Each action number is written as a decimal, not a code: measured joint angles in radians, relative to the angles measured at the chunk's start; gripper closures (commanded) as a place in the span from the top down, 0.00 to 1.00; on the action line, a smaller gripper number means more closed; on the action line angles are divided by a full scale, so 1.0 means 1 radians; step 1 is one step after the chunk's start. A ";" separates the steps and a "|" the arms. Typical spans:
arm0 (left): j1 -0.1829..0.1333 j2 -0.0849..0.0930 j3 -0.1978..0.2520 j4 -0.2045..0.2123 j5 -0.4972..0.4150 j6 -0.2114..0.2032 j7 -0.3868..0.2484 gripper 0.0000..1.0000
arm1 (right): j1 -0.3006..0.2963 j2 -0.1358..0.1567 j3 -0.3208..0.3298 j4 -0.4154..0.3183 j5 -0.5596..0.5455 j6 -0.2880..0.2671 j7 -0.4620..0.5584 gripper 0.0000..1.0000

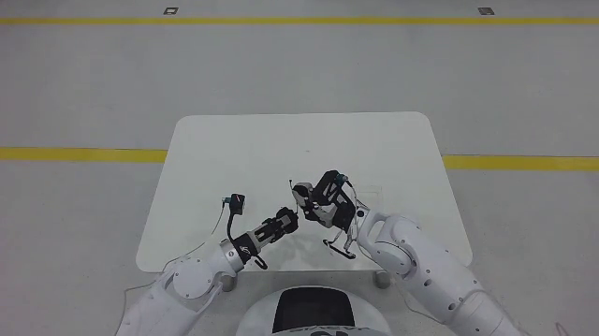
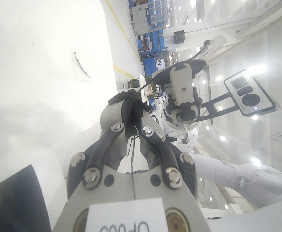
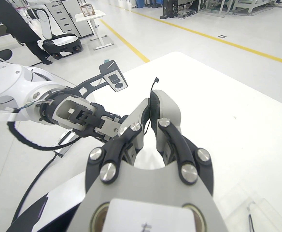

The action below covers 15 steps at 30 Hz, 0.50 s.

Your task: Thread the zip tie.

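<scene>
Right wrist view: the right end effector [image 3: 150, 102] clamps the zip tie [image 3: 156, 80] upright above the table [image 3: 228, 102], its head poking free, seemingly as a target. The left end effector [image 2: 130, 109], closed on the tie's tail alongside, appears poised to feed it.

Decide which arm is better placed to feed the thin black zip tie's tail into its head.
Left, probably: the right tool is shut on the thin black zip tie, steadying its head, while the left tool sits beside it to guide the tail.
</scene>
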 measured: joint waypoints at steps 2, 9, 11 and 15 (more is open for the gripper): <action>0.000 0.000 0.000 0.000 0.000 0.000 0.000 0.00 | 0.000 0.000 0.000 0.000 -0.001 0.000 0.001 0.00; 0.000 0.000 0.000 0.000 0.000 0.000 0.000 0.00 | 0.003 0.000 -0.001 -0.001 0.000 0.000 0.009 0.00; 0.000 0.000 0.000 0.000 0.000 0.000 0.000 0.00 | 0.004 0.000 -0.002 0.000 0.001 0.000 0.009 0.00; 0.000 0.000 0.000 0.000 0.000 0.000 0.000 0.00 | 0.007 -0.001 -0.004 0.004 0.003 0.000 0.007 0.00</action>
